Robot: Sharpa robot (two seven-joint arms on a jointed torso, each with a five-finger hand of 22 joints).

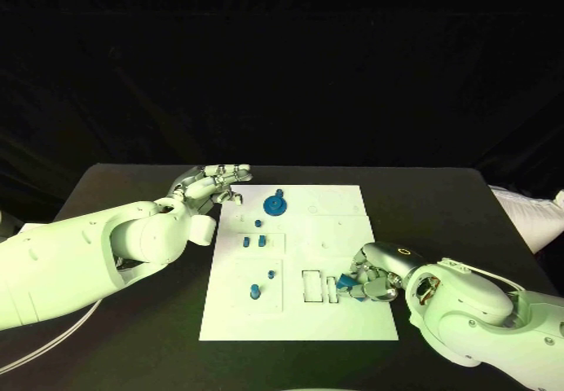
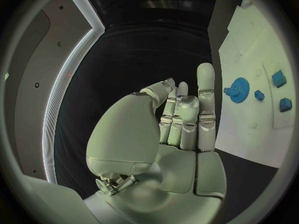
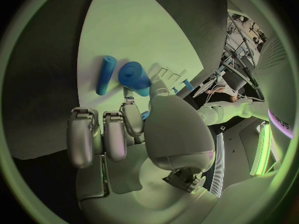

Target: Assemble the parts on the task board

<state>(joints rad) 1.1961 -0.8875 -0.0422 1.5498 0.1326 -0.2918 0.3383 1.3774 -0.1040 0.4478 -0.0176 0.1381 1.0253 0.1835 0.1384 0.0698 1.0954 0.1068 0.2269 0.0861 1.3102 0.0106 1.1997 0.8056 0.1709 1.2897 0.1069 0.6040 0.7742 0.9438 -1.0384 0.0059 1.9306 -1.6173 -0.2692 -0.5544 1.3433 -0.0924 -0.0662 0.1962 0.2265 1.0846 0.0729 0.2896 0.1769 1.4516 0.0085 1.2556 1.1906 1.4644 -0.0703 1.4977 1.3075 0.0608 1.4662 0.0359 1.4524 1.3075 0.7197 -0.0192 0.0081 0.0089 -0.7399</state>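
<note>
White board (image 1: 329,314) at the frame's centre on a black table (image 1: 447,204); small blue parts (image 1: 275,204) across it; silver hands (image 1: 220,181) on white arms (image 1: 82,257).

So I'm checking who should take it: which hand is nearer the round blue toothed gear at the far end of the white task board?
Left. The left hand hovers just beside the gear, off the board's far-left edge; the right hand holds a blue part at the near-right side.
</note>
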